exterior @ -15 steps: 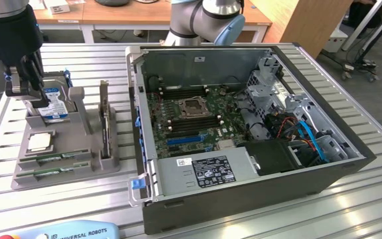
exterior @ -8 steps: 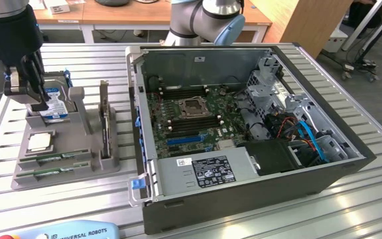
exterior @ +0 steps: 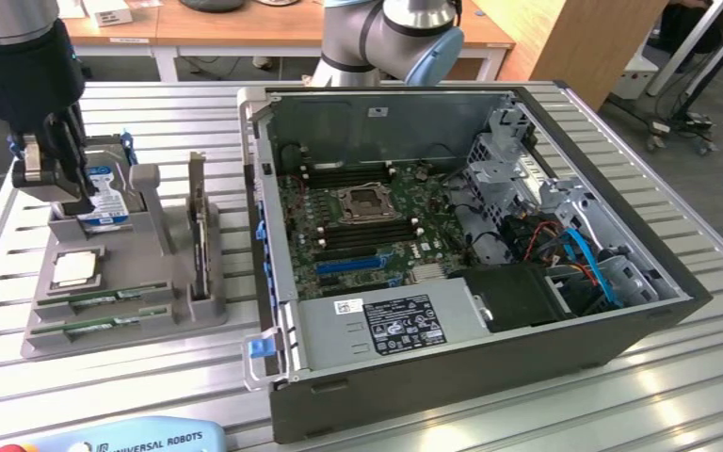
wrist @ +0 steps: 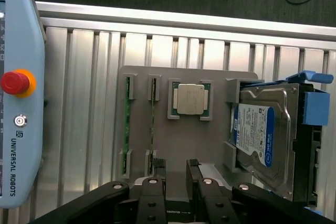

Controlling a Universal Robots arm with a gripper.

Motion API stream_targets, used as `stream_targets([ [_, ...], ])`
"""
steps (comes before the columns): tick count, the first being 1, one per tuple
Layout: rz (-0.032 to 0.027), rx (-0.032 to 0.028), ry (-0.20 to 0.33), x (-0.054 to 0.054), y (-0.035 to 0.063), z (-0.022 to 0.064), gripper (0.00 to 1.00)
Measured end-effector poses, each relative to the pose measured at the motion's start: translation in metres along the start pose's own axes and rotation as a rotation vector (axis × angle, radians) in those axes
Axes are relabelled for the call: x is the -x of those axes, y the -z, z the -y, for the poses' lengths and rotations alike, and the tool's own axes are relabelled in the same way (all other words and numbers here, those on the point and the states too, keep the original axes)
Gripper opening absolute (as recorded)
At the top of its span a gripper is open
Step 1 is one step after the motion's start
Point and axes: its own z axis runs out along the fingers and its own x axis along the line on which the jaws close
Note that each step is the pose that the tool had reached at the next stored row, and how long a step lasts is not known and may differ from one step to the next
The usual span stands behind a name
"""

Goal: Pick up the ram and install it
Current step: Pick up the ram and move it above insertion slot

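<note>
Gripper (wrist: 177, 167), spread and empty, hovers over the tray (wrist: 189, 140); nearer ram (wrist: 153, 124) lies just beside one fingertip, long axis square to the closing line

Arm (exterior: 393, 33) stands at the rear, joint capped in blue; gripper (exterior: 57, 184) hangs at the exterior view's left, pointing downward; black fingers (wrist: 159, 169) slightly parted, nothing between them.

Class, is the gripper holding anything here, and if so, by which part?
Nothing is held. The gripper is open with nothing between its fingers, above the holder, where the ram sits in its slot.
</note>
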Motion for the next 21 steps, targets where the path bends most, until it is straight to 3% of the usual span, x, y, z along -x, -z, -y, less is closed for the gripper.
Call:
stream_targets([
  [21,0.0001,0.0,0.0,-0.001,-0.0332,0.0014,0.3],
])
